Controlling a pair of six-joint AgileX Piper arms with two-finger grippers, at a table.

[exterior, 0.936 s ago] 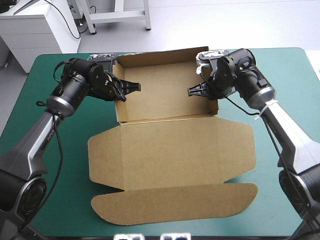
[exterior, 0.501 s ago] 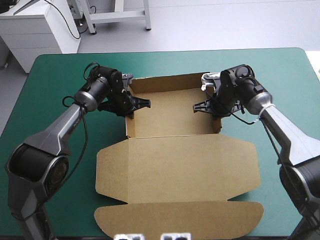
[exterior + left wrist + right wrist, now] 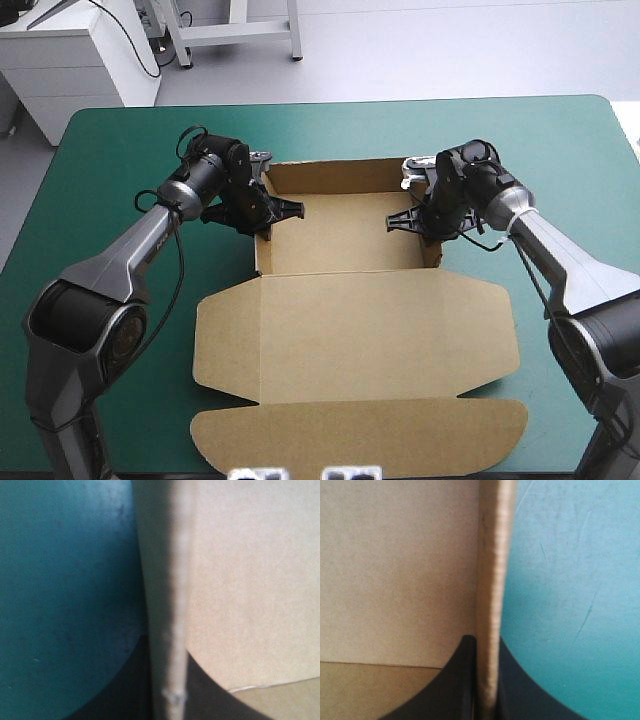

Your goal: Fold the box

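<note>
The brown box point(image 3: 350, 235) stands as an open tray at the middle of the table, its back and side walls raised. Its lid point(image 3: 355, 330) lies flat toward the near edge, ending in a rounded flap point(image 3: 360, 435). My left gripper point(image 3: 268, 212) is shut on the tray's left wall, my right gripper point(image 3: 425, 218) on the right wall. In the left wrist view the wall's edge point(image 3: 172, 605) runs up between the black fingers point(image 3: 120, 692) of my gripper point(image 3: 170, 700). The right wrist view shows the same: the wall point(image 3: 492, 580) pinched in my gripper point(image 3: 487, 690).
The teal-green cover point(image 3: 120, 150) lies bare to the left, right and far side of the box. The lid's rounded flap reaches almost to the table's near edge.
Both grippers have moved down and toward the near side with the side walls. The tray has been lowered and the whole box has slid a little nearer and to the right.
</note>
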